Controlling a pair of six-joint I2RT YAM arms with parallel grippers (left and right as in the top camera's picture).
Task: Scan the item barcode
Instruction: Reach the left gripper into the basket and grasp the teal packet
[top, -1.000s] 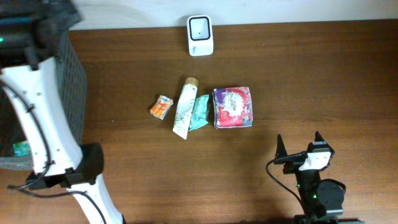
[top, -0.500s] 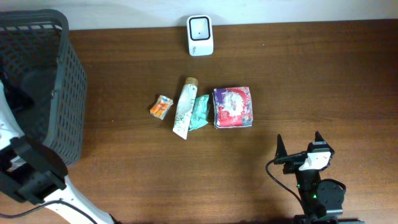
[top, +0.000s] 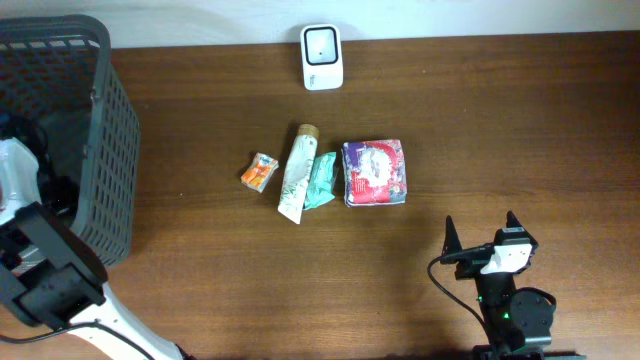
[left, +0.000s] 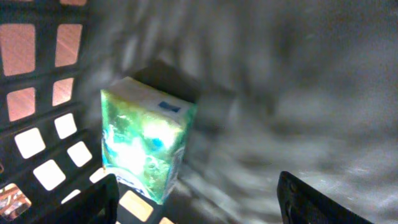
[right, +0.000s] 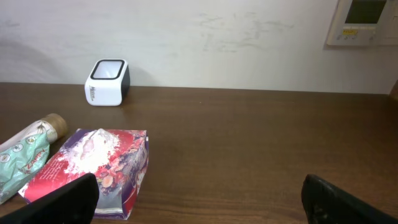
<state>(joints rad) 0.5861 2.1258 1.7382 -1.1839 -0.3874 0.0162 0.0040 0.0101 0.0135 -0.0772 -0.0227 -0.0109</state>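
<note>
Left wrist: left gripper (left: 196, 186) open, box (left: 146, 146) off-centre in basket (left: 37, 62), may be toppled on closing. Right gripper (right: 199, 183) open.

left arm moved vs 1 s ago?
Yes. Overhead, the left arm has swung toward the left edge: its dark elbow, earlier right of the basket wall, now sits left of it.

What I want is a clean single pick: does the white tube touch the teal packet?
Touching. Overhead view: the teal packet lies against the white tube, with no gap between them.
</note>
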